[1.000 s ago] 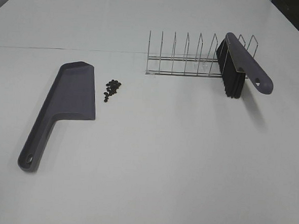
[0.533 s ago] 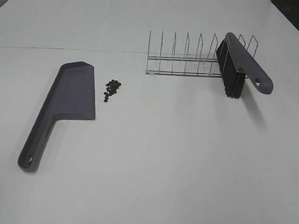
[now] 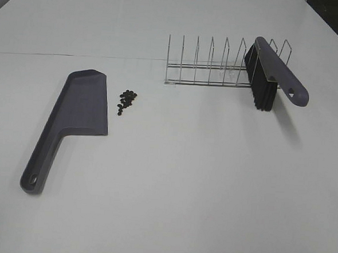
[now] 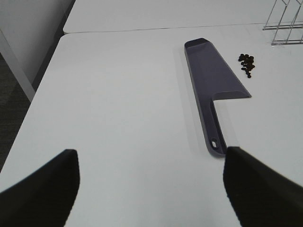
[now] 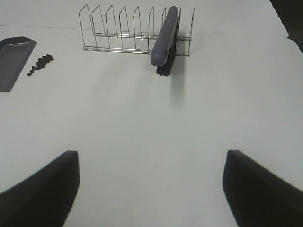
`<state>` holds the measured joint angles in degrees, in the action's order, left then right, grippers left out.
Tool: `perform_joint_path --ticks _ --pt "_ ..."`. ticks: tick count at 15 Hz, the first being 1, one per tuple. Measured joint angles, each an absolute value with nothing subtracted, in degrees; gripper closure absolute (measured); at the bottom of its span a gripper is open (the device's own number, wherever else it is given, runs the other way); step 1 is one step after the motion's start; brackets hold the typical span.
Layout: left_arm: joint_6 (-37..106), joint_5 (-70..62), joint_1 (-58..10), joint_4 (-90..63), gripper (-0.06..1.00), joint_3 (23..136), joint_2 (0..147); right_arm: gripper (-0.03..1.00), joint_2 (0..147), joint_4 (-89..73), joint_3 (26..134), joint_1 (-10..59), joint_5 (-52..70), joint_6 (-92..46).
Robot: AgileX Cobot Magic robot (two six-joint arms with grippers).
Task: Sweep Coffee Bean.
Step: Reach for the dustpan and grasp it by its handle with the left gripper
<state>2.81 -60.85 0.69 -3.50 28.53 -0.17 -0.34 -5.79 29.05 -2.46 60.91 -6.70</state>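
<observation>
A small heap of dark coffee beans (image 3: pixel 126 100) lies on the white table, just right of the grey-purple dustpan (image 3: pixel 78 112), which lies flat with its handle toward the front; both also show in the left wrist view, beans (image 4: pixel 246 64) and dustpan (image 4: pixel 213 87). The brush (image 3: pixel 272 75) leans in a wire rack (image 3: pixel 210 66), bristles down; it shows in the right wrist view (image 5: pixel 165 40). My left gripper (image 4: pixel 150 189) is open and empty, well short of the dustpan's handle. My right gripper (image 5: pixel 151 189) is open and empty, well short of the brush. Neither gripper shows in the exterior view.
The wire rack (image 5: pixel 123 30) stands at the back right of the table. A seam (image 3: pixel 76 56) runs across the table behind the dustpan. The table's left edge (image 4: pixel 45 80) drops to a dark floor.
</observation>
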Motion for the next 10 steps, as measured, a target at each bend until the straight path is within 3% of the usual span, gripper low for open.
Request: perform_joint_path --ticks 10 --pt "2.81 -60.85 0.69 -3.55 0.19 28.53 -0.17 0.27 -0.34 -5.79 29.05 -2.46 60.91 -6.7"
